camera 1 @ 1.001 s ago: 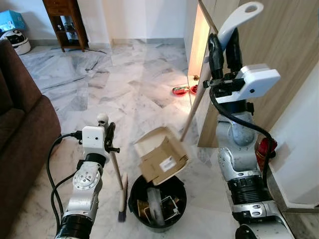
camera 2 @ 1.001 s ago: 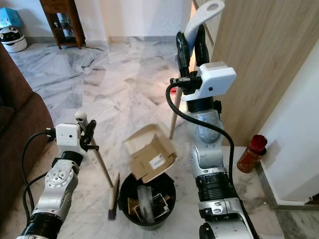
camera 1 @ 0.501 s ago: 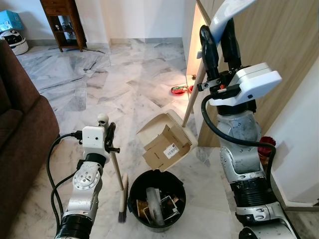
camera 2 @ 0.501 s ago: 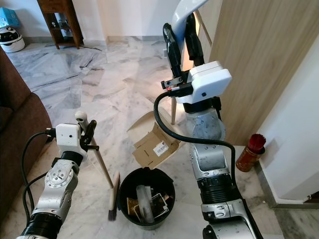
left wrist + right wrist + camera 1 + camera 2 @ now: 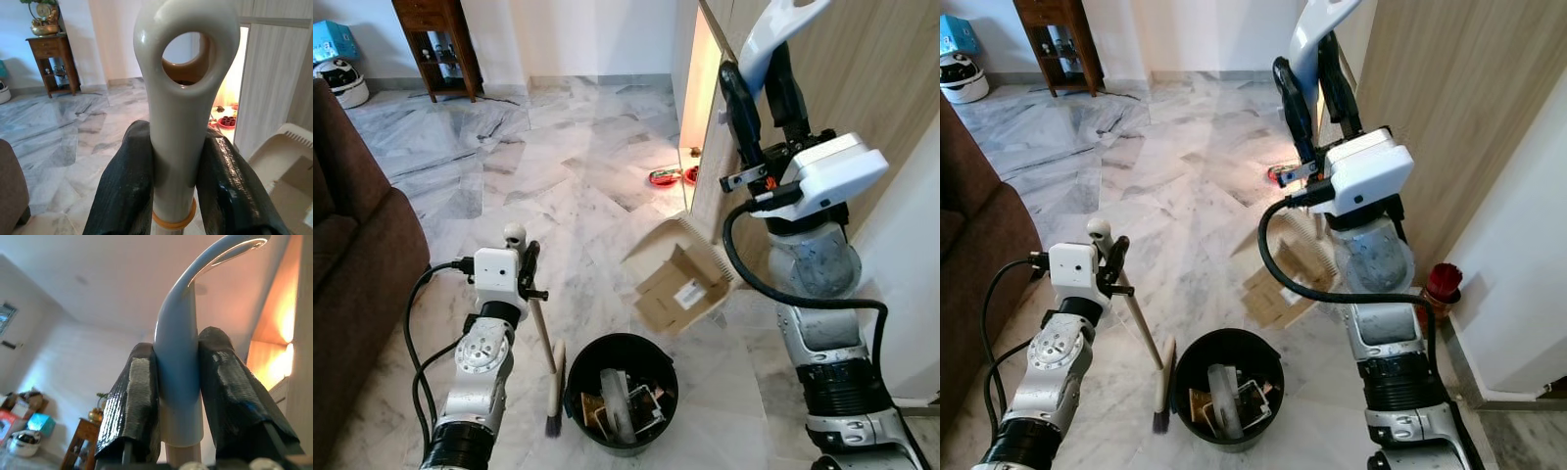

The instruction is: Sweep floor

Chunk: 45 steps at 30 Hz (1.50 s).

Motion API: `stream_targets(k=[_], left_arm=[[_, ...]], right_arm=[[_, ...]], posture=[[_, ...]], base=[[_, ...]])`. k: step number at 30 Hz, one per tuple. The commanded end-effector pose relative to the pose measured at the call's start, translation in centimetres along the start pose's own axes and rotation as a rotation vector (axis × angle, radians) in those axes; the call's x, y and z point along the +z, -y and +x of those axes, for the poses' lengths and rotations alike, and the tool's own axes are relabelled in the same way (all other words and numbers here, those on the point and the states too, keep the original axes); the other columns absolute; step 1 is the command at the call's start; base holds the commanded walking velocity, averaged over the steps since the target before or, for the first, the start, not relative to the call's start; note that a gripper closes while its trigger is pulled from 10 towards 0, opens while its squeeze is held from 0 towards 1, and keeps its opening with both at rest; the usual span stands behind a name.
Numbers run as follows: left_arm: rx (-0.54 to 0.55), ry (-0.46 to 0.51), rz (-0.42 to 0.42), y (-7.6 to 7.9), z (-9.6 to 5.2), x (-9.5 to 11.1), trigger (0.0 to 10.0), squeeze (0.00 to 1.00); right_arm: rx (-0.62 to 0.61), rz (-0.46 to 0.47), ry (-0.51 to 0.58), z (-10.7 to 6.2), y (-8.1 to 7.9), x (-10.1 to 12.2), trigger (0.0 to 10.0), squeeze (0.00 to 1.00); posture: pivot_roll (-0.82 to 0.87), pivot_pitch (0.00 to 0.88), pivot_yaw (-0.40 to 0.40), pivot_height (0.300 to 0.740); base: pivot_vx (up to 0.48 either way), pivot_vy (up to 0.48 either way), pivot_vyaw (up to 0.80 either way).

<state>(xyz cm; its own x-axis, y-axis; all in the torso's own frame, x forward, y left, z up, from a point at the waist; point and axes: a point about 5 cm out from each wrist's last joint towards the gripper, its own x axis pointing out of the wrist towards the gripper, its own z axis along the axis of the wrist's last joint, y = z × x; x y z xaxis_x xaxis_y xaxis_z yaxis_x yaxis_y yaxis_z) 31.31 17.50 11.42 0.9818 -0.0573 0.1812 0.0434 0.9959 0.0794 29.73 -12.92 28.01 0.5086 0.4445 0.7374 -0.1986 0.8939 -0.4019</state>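
One black bin [image 5: 622,389] is sitting on the marble floor [image 5: 558,166] between the two grippers, holding cardboard scraps and other rubbish. One dustpan [image 5: 677,276], lifted beside the bin below the right gripper [image 5: 762,90], is carrying one flattened cardboard piece [image 5: 680,294]. The right fingers [image 5: 136,396] are clenching the dustpan handle [image 5: 183,357]. The left gripper [image 5: 181,171] is clamping the one broom handle [image 5: 180,98] between its fingers [image 5: 128,186]; the brush head [image 5: 553,390] is resting on the floor just beside the bin.

Head eyes look down; wrists along handles.
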Motion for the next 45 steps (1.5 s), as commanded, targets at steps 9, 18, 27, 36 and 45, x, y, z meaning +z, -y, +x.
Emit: stream_targets(k=[9, 18, 27, 36, 45], left_arm=[[0.002, 0.071, 0.013, -0.7, 0.6, 1.6, 10.0, 0.0], [-0.004, 0.076, 0.014, -0.6, 0.7, 1.7, 10.0, 0.0], [-0.005, 0.077, 0.012, -0.6, 0.7, 1.8, 10.0, 0.0], [-0.005, 0.077, 0.011, -0.7, 0.7, 1.7, 10.0, 0.0], [-0.004, 0.072, 0.011, -0.6, 0.7, 1.6, 10.0, 0.0]], right_arm=[[-0.011, 0.049, 0.104, 0.8, 1.5, 2.7, 10.0, 0.0], [0.08, 0.013, 0.09, 0.9, 1.7, 3.1, 10.0, 0.0], [0.114, 0.025, 0.091, 0.9, 1.8, 3.4, 10.0, 0.0], [0.054, 0.061, 0.072, 0.9, 2.5, 3.0, 10.0, 0.0], [-0.139, -0.042, -0.193, -1.3, 4.1, -1.7, 10.0, 0.0]], posture=[[0.11, 0.026, 0.039, 0.74], [0.11, 0.024, 0.042, 0.74], [0.11, 0.023, 0.04, 0.74], [0.11, 0.022, 0.04, 0.74], [0.11, 0.021, 0.035, 0.74]], base=[[0.0, 0.0, 0.0], [0.0, 0.0, 0.0], [0.0, 0.0, 0.0], [0.0, 0.0, 0.0], [0.0, 0.0, 0.0]])
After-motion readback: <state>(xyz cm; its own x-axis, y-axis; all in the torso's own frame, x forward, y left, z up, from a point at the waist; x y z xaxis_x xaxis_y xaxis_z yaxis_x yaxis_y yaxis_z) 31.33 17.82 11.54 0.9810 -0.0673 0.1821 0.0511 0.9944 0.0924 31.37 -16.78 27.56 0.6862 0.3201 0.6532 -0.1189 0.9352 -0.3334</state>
